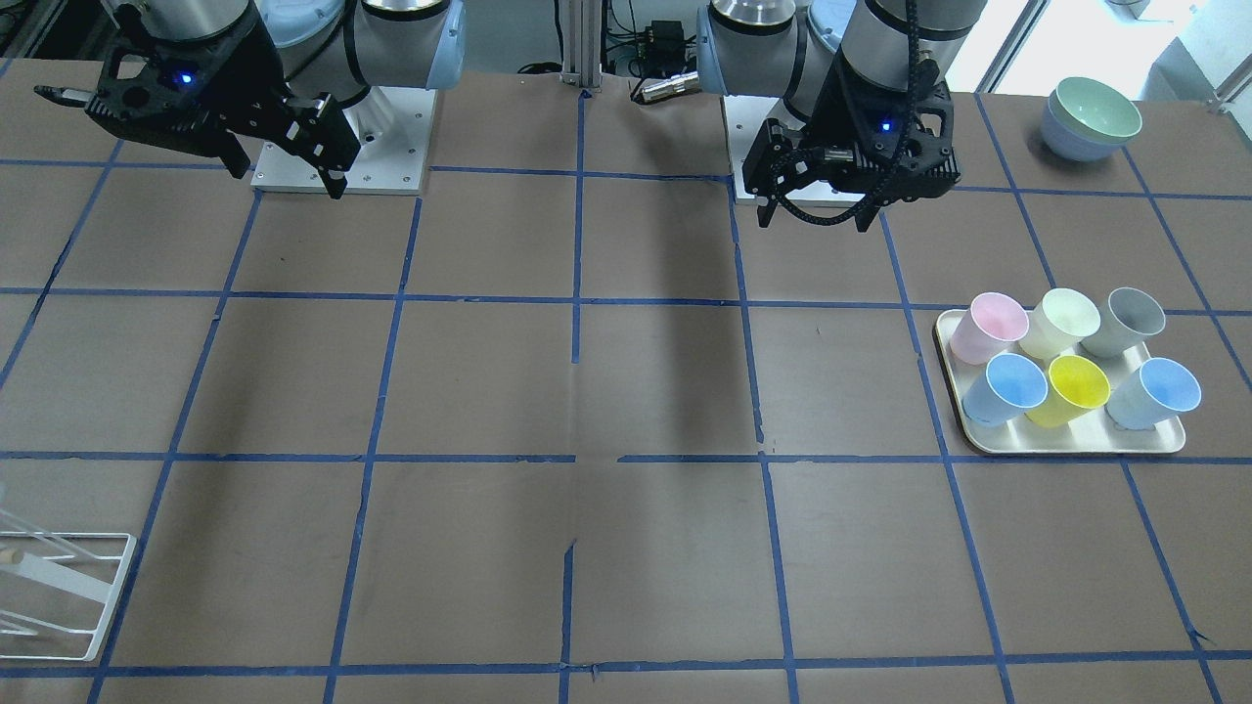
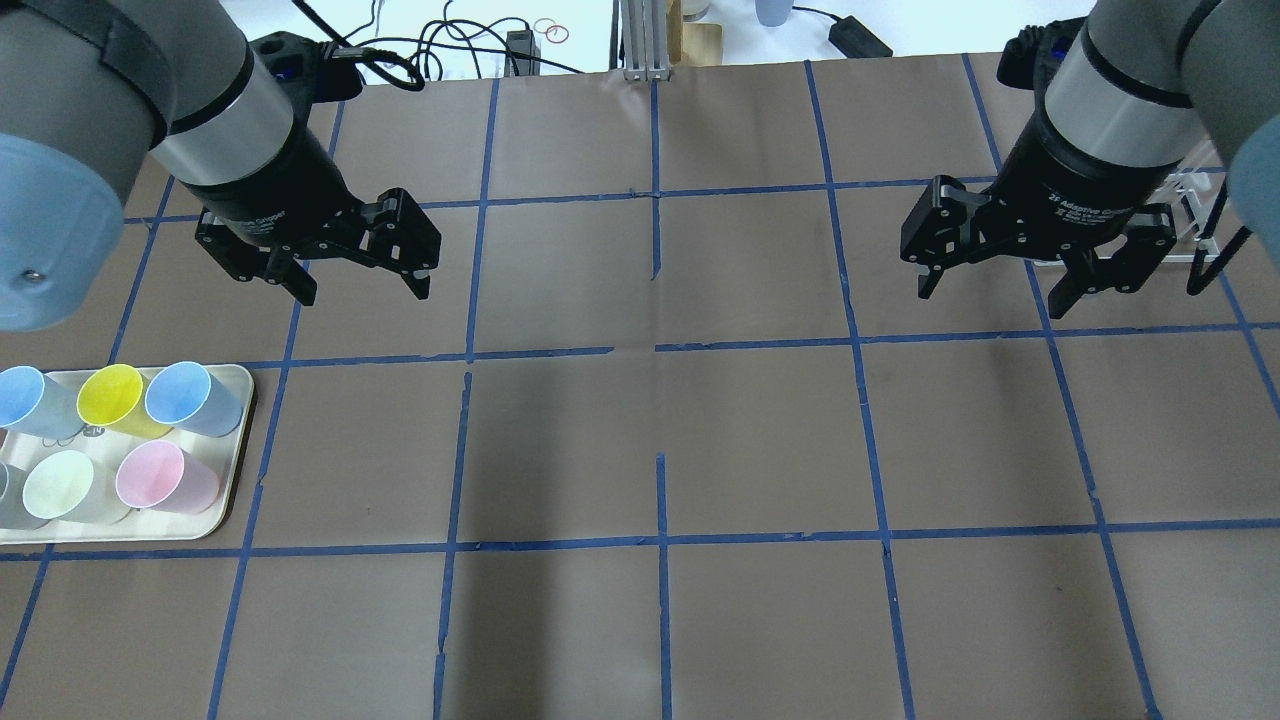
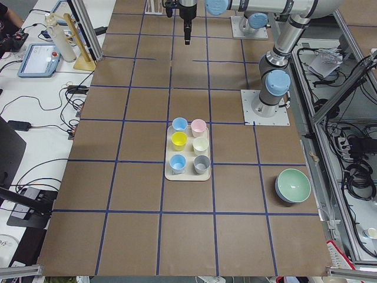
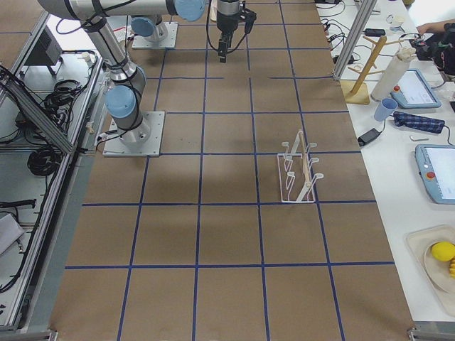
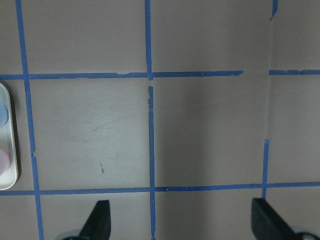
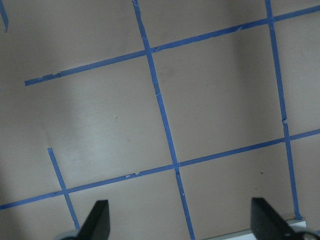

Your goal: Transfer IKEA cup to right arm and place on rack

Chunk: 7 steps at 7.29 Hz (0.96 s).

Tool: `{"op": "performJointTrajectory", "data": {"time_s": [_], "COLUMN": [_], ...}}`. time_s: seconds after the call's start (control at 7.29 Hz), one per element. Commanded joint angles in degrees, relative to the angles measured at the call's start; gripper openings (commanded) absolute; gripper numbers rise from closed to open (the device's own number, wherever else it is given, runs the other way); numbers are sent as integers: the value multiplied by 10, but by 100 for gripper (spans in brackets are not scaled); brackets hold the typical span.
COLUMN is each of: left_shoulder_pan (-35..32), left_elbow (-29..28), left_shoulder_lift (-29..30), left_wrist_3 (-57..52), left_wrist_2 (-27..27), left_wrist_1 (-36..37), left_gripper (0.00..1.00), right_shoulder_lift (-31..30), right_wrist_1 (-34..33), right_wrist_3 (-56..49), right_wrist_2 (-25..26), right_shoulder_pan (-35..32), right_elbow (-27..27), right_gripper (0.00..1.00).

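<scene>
Several pastel cups stand on a cream tray [image 1: 1066,445] on my left side. Two are blue; the brighter IKEA cup [image 1: 1005,388] is at the tray's inner far corner, also in the overhead view [image 2: 190,398]. The paler blue cup [image 1: 1154,393] is at the outer corner. My left gripper [image 1: 815,220] [image 2: 363,290] is open and empty, hovering beyond the tray towards the table's middle. My right gripper [image 1: 289,181] [image 2: 992,297] is open and empty, high over the other side. The white wire rack [image 1: 59,587] [image 4: 298,174] stands at the far right.
Stacked bowls [image 1: 1091,117], green in blue, sit near my left base. Pink [image 1: 988,328], cream, grey and yellow [image 1: 1076,386] cups share the tray. The tray's edge [image 5: 7,150] shows at the left of the left wrist view. Blue tape grids the brown table.
</scene>
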<state>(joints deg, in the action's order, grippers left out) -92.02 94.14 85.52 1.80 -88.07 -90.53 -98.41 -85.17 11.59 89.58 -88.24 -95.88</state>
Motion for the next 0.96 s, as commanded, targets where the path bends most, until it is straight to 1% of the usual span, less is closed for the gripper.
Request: {"op": "performJointTrajectory", "data": {"time_s": [0.0,0.69,0.82], "left_shoulder_pan": [0,14,39], "left_elbow": [1,1,-2], "left_shoulder_lift": [0,-2,-4], "left_wrist_3": [-2,-9,-21], "left_wrist_2": [-1,-6,-1], "left_wrist_1": [-1,0,1], "left_gripper": [100,100,100], "right_shoulder_lift": [-7,-7,-7], "right_wrist_1": [1,2,1], "right_wrist_3": [0,-1,-1], "right_wrist_2": [1,1,1], "right_shoulder_pan": [0,0,0], "right_elbow": [0,0,0], "right_gripper": [100,100,100]}}
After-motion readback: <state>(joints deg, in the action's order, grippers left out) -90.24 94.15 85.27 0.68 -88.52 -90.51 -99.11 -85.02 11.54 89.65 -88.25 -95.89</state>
